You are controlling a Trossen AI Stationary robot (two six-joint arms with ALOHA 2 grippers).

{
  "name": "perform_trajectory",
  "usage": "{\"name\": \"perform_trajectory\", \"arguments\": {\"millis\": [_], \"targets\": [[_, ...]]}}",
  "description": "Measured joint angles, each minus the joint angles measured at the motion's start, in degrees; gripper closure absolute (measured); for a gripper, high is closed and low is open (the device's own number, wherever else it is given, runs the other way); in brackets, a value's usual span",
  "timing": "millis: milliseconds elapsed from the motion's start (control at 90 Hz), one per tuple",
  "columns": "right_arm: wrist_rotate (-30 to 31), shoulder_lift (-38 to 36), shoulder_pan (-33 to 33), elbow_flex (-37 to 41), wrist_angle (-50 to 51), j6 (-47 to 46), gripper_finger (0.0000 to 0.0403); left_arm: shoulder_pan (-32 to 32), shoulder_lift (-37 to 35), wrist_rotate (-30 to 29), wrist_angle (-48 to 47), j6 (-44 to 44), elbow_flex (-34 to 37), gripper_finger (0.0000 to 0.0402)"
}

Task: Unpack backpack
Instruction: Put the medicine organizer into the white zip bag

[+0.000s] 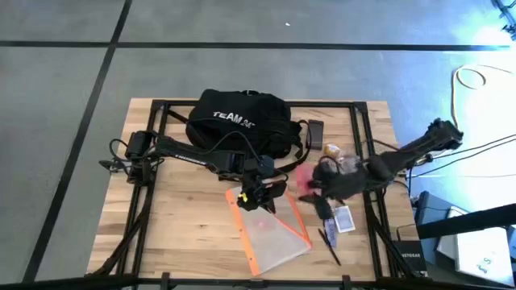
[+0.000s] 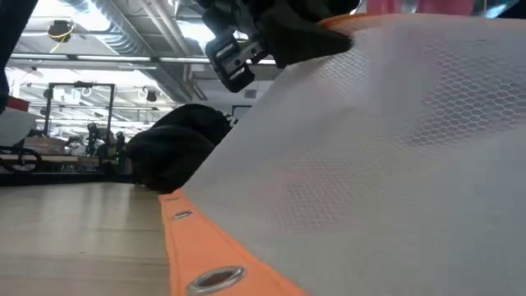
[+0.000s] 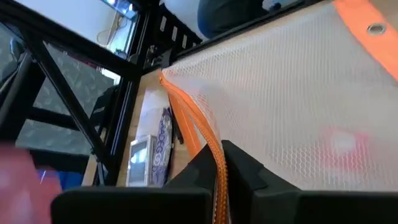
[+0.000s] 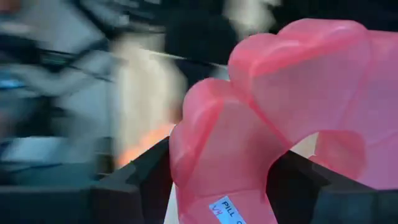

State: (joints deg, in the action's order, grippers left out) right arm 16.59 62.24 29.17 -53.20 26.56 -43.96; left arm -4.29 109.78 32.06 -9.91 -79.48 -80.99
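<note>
Left pincer point(image 3: 221, 180) clamps mesh pouch point(image 1: 270, 221) orange edge; right pincer point(image 4: 217, 180) grips pink pill organizer point(image 4: 280, 106); backpack point(image 1: 238, 121) behind.

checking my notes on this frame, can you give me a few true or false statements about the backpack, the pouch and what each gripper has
1. The left gripper is clamped on the orange zipper edge of the mesh pouch. True.
2. The right gripper holds nothing. False: it is shut on a pink translucent pill case with a small label.
3. The backpack lies at the table's far edge, apart from both grippers. True.
4. The pouch is still inside the backpack. False: it is out on the wooden table, lifted at one end.
5. The pouch trim is blue. False: it is orange.
</note>
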Motion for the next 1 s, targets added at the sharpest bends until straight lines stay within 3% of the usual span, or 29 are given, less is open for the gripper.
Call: {"name": "perform_trajectory", "arguments": {"millis": [200,511,789,1000], "targets": [[-4.7,-2.2,7.1,12.1,-31.5,11.2,0.0205,0.3,0.0,-0.1,0.0,-0.3,0.0,0.0402],[-8.7,-0.9,7.6,34.5,-75.7,14.7,0.0205,-1.0,0.0,-0.5,2.8,-3.5,0.0,0.0402],[-8.7,0.2,7.6,36.7,-79.2,11.9,0.0205,-1.9,0.1,-5.4,11.5,-4.1,0.0,0.0402],[-10.6,0.4,7.5,36.6,-77.0,10.4,0.0205,-1.8,-0.3,-5.8,13.9,-6.8,0.0,0.0402]]}}
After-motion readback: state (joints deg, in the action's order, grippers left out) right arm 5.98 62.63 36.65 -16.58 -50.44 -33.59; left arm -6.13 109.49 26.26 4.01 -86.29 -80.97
